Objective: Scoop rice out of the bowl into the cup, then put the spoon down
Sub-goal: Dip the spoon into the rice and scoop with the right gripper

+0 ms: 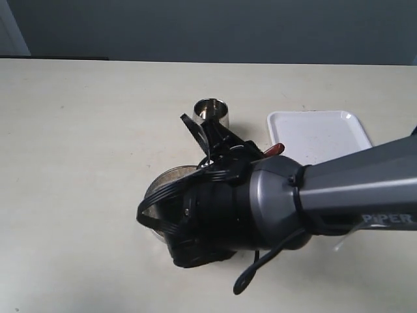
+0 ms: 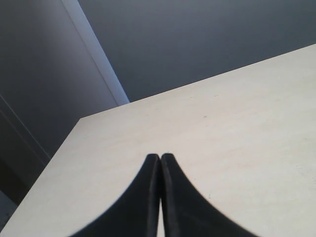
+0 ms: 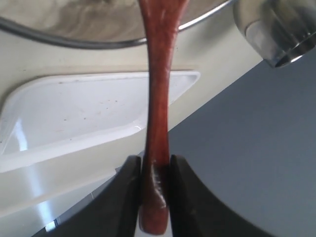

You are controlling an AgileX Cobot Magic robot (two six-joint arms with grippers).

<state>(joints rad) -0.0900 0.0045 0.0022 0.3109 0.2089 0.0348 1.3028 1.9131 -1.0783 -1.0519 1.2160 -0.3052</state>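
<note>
Right gripper (image 3: 155,160) of mine clamps the spoon (image 3: 158,89) handle, its scoop end past the bowl (image 1: 158,184) rim, in the middle of the table (image 1: 78,130); cup (image 1: 210,109) beyond, toward the far edge. My left gripper (image 2: 160,159) is pressed closed, empty.

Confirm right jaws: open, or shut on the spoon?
Shut on the spoon: the right gripper has its jaws pressed against both sides of the handle, near its end.
</note>
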